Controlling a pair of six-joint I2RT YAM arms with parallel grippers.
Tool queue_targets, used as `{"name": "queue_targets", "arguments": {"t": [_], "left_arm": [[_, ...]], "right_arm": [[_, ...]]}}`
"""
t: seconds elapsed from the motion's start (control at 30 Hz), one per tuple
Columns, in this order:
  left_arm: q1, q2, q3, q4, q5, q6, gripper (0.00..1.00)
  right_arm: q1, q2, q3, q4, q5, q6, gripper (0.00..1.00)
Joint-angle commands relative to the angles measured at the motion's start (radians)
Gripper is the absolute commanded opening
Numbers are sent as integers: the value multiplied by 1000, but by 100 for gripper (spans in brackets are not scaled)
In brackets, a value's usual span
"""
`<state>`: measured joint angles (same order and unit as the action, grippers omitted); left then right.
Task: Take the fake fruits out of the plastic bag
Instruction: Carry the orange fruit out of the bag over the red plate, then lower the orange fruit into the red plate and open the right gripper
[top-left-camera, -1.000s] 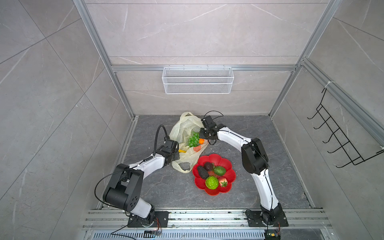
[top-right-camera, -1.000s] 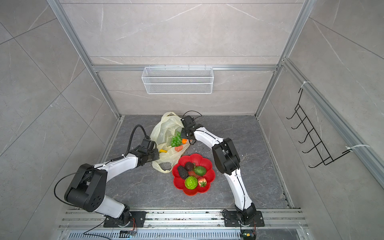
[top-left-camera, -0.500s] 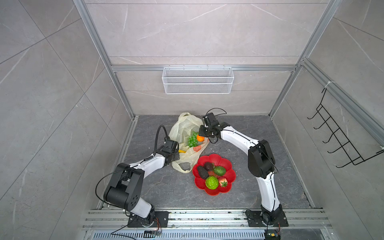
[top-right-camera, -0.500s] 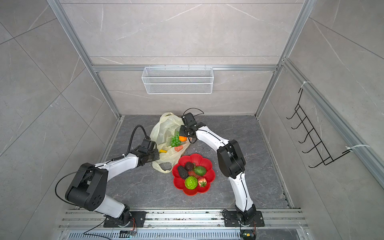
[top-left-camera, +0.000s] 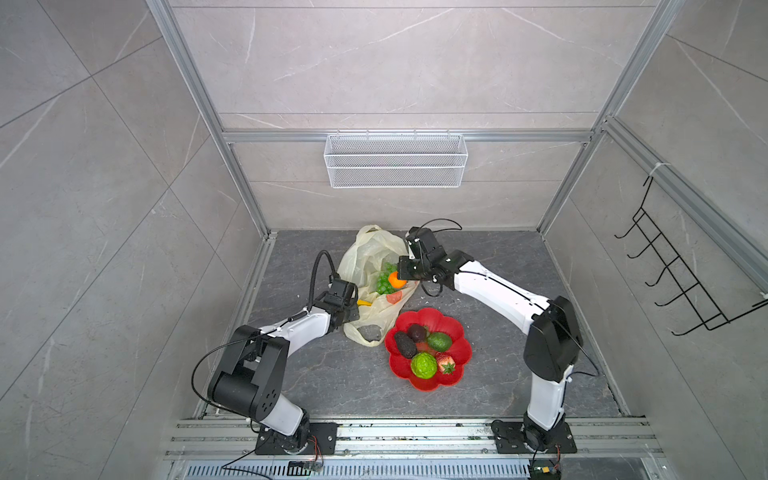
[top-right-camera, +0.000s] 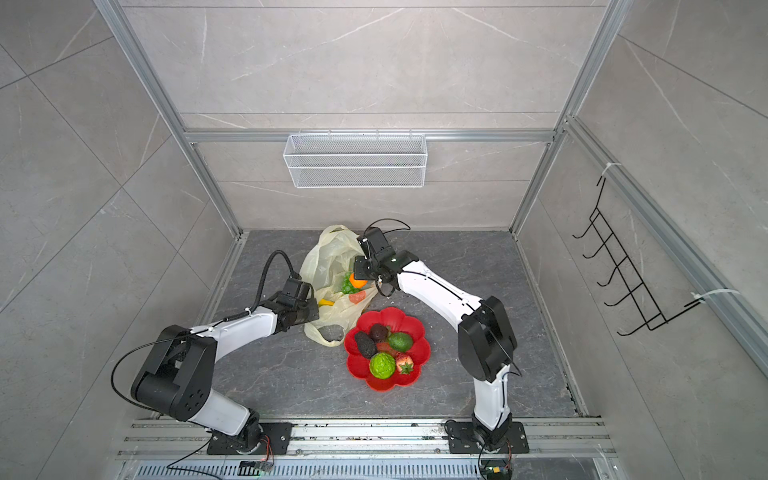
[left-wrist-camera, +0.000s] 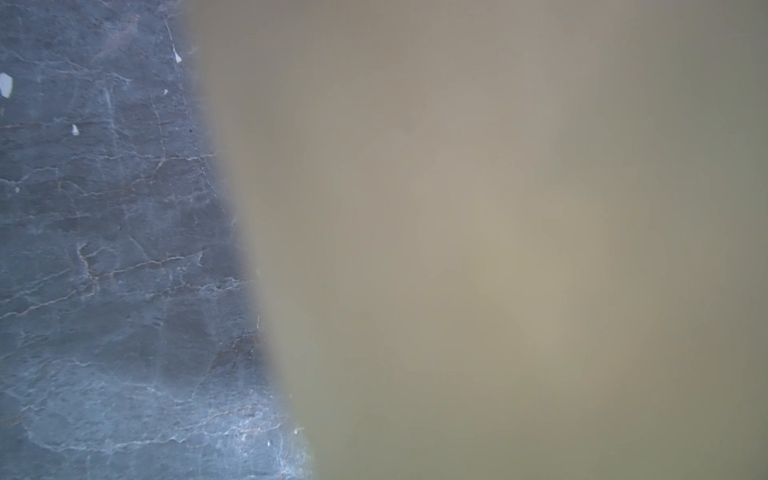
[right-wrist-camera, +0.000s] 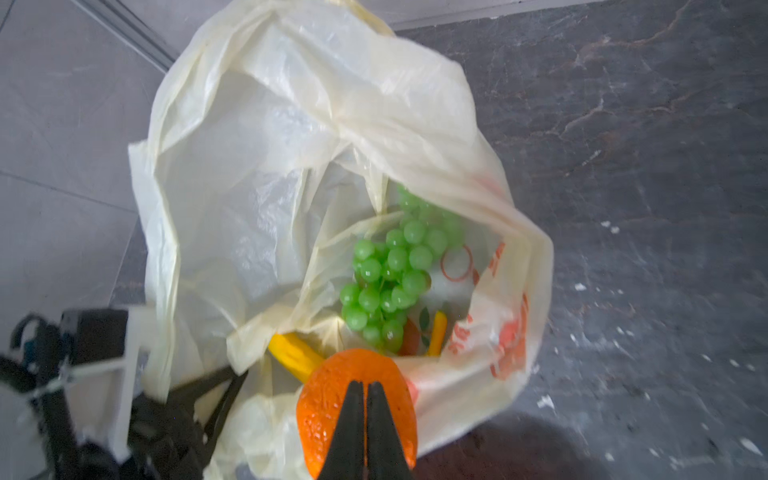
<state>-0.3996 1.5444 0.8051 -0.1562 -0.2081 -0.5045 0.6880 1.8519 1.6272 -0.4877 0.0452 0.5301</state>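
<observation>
Plastic bag (top-left-camera: 374, 253) at far centre, left edge pinched by the left gripper (right-wrist-camera: 235, 376); inside, yellow banana (right-wrist-camera: 293, 353) and green grapes (right-wrist-camera: 386, 270); orange (right-wrist-camera: 332, 399) over the mouth's right side, clamped in the right gripper (right-wrist-camera: 365, 385), fingers pressed together; near right, red plate (top-left-camera: 459, 332) with avocados (top-left-camera: 405, 344), bumpy green ball (top-left-camera: 424, 365), strawberry (top-left-camera: 446, 365).

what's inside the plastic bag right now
Inside the plastic bag: a green grape bunch and a yellow banana. The orange is at the right gripper tips, at the bag's mouth. Anything under the crumpled film is hidden.
</observation>
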Motion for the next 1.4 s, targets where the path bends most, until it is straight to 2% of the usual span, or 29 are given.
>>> {"name": "queue_targets", "arguments": {"t": [0.0, 0.17, 0.4, 0.93, 1.37], "left_arm": [[-2, -2, 22, 5, -20, 21, 0], [-2, -11, 17, 4, -31, 24, 0], [-2, -10, 16, 12, -25, 21, 0], [-3, -14, 12, 12, -35, 23, 0], [-2, -10, 14, 8, -31, 23, 0]], "right_arm": [[8, -126, -102, -62, 47, -32, 0], [28, -254, -254, -90, 92, -18, 0], [88, -329, -381, -112, 145, 17, 0], [142, -341, -507, -62, 194, 108, 0], [179, -304, -545, -55, 190, 140, 0]]}}
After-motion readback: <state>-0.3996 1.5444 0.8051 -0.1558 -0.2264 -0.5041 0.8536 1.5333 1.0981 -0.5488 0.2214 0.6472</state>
